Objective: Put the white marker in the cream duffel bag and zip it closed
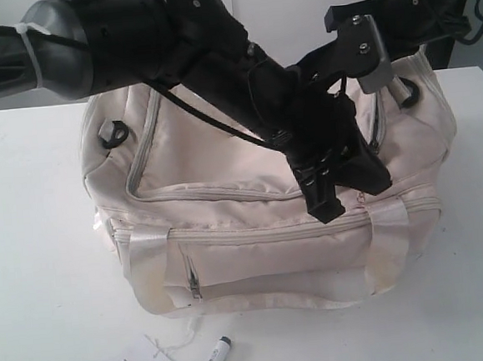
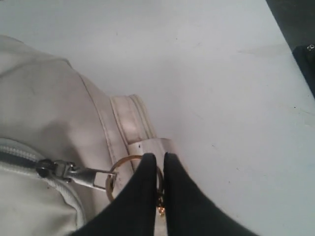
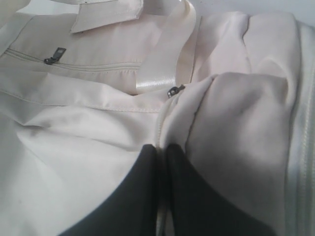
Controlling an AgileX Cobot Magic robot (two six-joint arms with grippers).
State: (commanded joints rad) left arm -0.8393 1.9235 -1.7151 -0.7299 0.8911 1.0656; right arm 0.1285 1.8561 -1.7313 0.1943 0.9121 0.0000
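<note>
Cream bag [image 1: 256, 255] fold clamped in right pincer [image 3: 160, 147], keyring [image 2: 115, 169] clamped in left pincer [image 2: 158, 157]. Marker [image 1: 214, 360] well apart from both, on worktop [image 1: 41, 288]. May slip off keyring, or jam zip [image 2: 29, 164] on bunched fabric.

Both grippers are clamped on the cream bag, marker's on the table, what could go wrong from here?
The left gripper pinches only the thin gold keyring on the zipper pull; it may slip free. The right gripper holds a fold of the soft cream duffel bag, so tugging might drag the bag instead of working the zipper. The white marker lies just in front; a sliding bag could shove it.
</note>
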